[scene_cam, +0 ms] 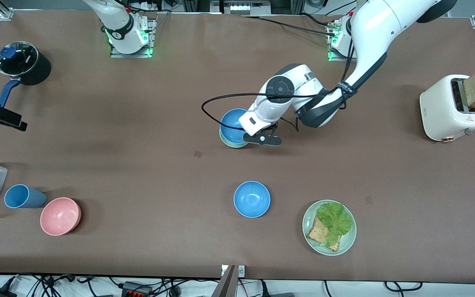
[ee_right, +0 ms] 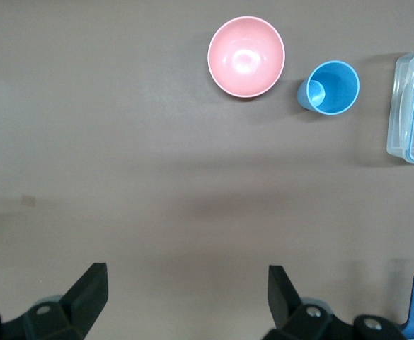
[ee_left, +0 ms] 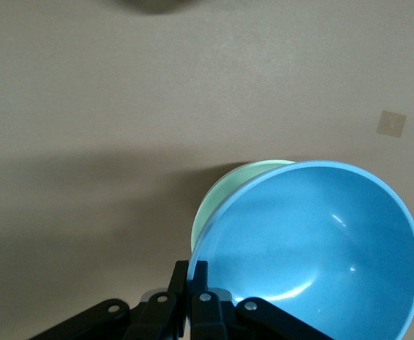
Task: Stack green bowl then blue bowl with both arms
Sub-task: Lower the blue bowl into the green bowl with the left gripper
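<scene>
Left gripper [ee_left: 190, 283]: fingers pinched on the rim of the blue bowl [scene_cam: 232, 123], over the table's middle.
Blue bowl: tilted in that grip — held above the green bowl [scene_cam: 234, 144] directly below the gripper.
Green bowl: on the table, only its rim edge showing under the blue one.
Right gripper [ee_right: 185, 290]: fingers spread wide, holding nothing — high over bare table; the arm is moving.
Second blue bowl [scene_cam: 252, 199]: nearer the front camera than the left gripper, well apart.

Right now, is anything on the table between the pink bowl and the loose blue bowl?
No. In the front view only bare brown table lies between the pink bowl and the lone blue bowl. The blue cup sits past the pink bowl, toward the right arm's end.
</scene>
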Available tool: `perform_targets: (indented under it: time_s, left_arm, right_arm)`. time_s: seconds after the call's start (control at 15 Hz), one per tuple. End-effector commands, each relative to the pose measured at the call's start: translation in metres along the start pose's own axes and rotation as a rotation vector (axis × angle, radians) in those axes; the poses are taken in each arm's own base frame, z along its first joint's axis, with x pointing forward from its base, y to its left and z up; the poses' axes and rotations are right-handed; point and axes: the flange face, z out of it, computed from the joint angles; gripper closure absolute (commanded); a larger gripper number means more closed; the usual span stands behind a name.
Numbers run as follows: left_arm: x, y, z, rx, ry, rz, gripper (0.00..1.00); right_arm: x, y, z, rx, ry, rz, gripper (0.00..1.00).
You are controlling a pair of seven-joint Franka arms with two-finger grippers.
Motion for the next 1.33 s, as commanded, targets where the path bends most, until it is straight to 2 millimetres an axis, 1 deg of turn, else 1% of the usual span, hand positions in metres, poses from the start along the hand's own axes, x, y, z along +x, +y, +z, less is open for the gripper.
perform_targets:
  time_s: [0.0,0.07,0.13,0.2,0.33,0.4,0.47,0.6,0.73,0.8,0.87,0.93,1.07,1.13,1.27]
  left_arm:
    - [0.002,0.012,0.008,0.017,0.028,0.016,1.00]
    - [0.005,0.008,0.009,0.022,0.030,0.021,1.00]
    - [0.003,0.009,0.015,0.023,0.020,0.024,1.00]
    - [-0.001,0.015,0.025,0.020,0.013,0.037,1.00]
    - [0.003,0.011,0.029,0.028,0.028,0.041,0.99]
    - [0.004,0.011,0.028,0.026,0.030,0.033,0.92]
    - [0.006,0.008,0.026,0.024,0.029,0.022,0.80]
    - [0.010,0.004,0.017,0.017,0.031,-0.031,0.70]
    - [0.027,-0.013,-0.010,0.028,0.009,-0.097,0.67]
    - [0.034,-0.019,-0.024,0.040,-0.007,-0.110,0.66]
    - [0.038,-0.019,-0.042,0.041,-0.014,-0.117,0.65]
    - [0.046,-0.028,-0.057,0.043,-0.015,-0.133,0.65]
    - [0.055,-0.045,-0.081,0.031,-0.013,-0.134,0.65]
    - [0.060,-0.057,-0.096,0.022,0.005,-0.148,0.65]
    - [0.070,-0.091,-0.120,0.028,0.008,-0.069,0.65]
  right_arm:
    - [-0.050,-0.004,0.005,-0.030,0.031,-0.025,0.00]
    - [-0.055,-0.005,0.008,-0.030,0.031,-0.027,0.00]
    - [-0.058,-0.005,0.007,-0.030,0.028,-0.032,0.00]
    - [-0.058,-0.005,0.007,-0.030,0.024,-0.039,0.00]
    - [-0.057,-0.006,0.006,-0.029,0.028,-0.082,0.00]
    - [-0.057,-0.006,0.006,-0.029,0.028,-0.082,0.00]
    - [-0.057,-0.006,0.007,-0.029,0.025,-0.082,0.00]
    - [-0.056,-0.007,0.008,-0.027,0.021,-0.068,0.00]
    - [-0.055,-0.009,0.009,-0.023,0.026,-0.063,0.00]
    - [-0.055,-0.009,0.009,-0.021,0.029,-0.045,0.00]
    - [-0.056,-0.010,0.006,-0.022,0.031,-0.022,0.00]
    - [-0.057,-0.009,0.004,-0.028,0.036,-0.012,0.00]
    - [-0.056,-0.010,0.004,-0.030,0.043,-0.016,0.00]
    - [-0.056,-0.009,0.005,-0.030,0.051,-0.014,0.00]
    - [-0.057,-0.007,0.004,-0.025,0.059,-0.006,0.00]
